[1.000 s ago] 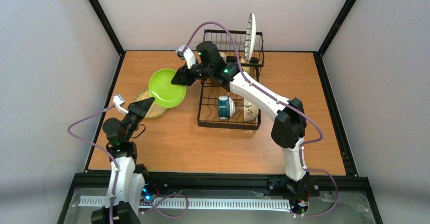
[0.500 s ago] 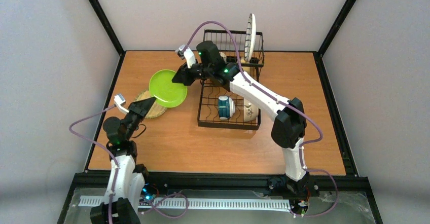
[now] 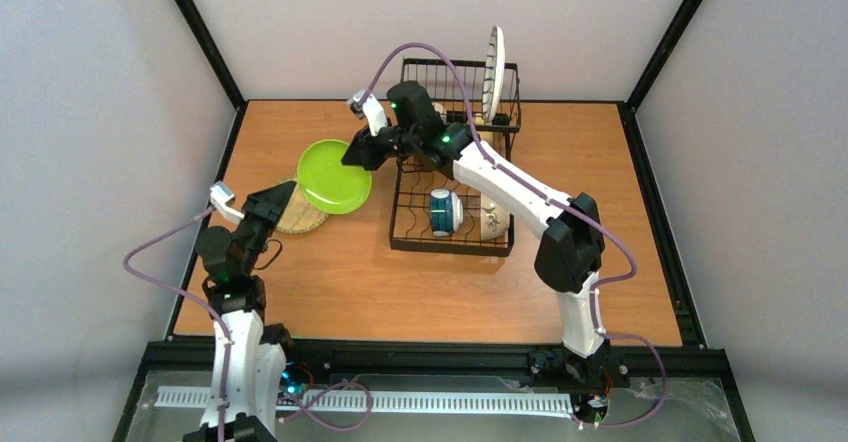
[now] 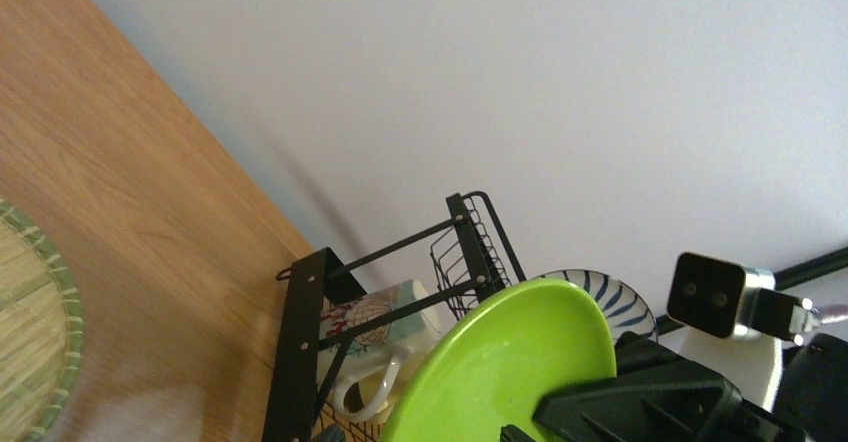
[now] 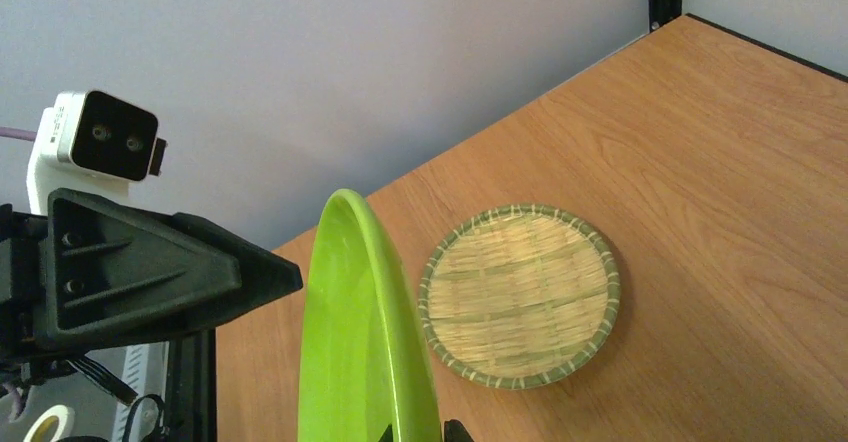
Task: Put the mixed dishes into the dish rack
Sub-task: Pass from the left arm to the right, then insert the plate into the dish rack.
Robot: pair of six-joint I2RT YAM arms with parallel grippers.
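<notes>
The lime-green plate [image 3: 333, 176] hung tilted, face up, reaching near-left from the right gripper [image 3: 353, 154], which was clamped on its far-right rim. It sat above the table [image 3: 420, 292], just left of the dish rack [image 3: 452, 247], its near rim over the woven tray [image 3: 302, 220]. Bare wood lay open to the far left. The left gripper [image 3: 283, 195], on the plate's rim a second earlier, had drawn back; I couldn't make out its jaws.
</notes>
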